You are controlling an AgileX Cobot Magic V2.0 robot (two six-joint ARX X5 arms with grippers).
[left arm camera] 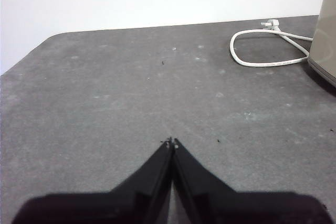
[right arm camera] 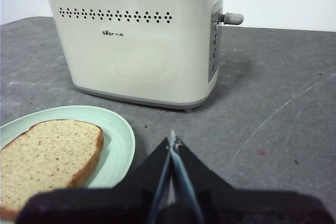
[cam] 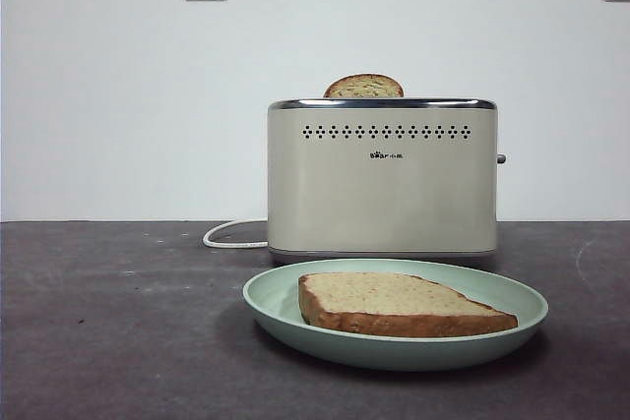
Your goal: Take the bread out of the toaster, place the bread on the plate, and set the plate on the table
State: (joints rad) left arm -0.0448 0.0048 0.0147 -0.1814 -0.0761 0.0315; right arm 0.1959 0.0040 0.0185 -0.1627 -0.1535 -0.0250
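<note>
Resting flat on plate [cam: 512, 294]: bread [cam: 394, 302]

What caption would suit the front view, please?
Bread lies on the plate before the toaster; second slice remains inside.

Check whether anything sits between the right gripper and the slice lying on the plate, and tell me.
Nothing visible does. The right gripper, jaws shut, hangs over bare table just beside the plate, and the bread lies flat on it, uncovered. The toaster stands behind the plate, off that line.
</note>
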